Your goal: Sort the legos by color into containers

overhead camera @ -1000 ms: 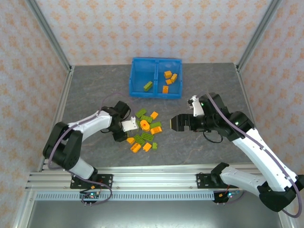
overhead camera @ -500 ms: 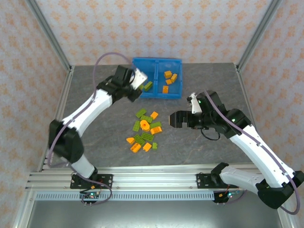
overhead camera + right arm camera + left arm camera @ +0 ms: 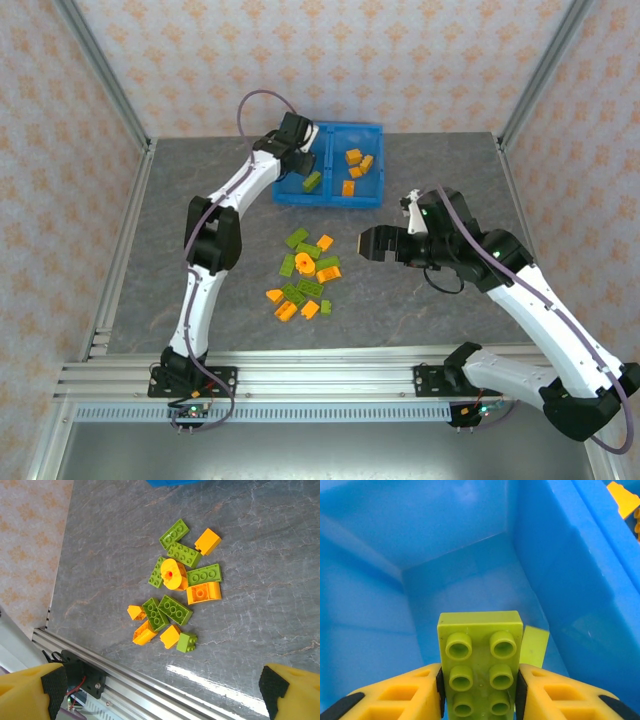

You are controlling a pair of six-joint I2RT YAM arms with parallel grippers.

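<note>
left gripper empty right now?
No, the left gripper is clamped on a green brick, studs facing the wrist camera, over the blue bin.

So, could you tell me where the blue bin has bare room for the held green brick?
In the bright blue plastic bin, the left compartment is mostly bare along its far and left walls. One olive-green rectangular brick lies by the central wall. The right compartment is more crowded, with orange bricks.
</note>
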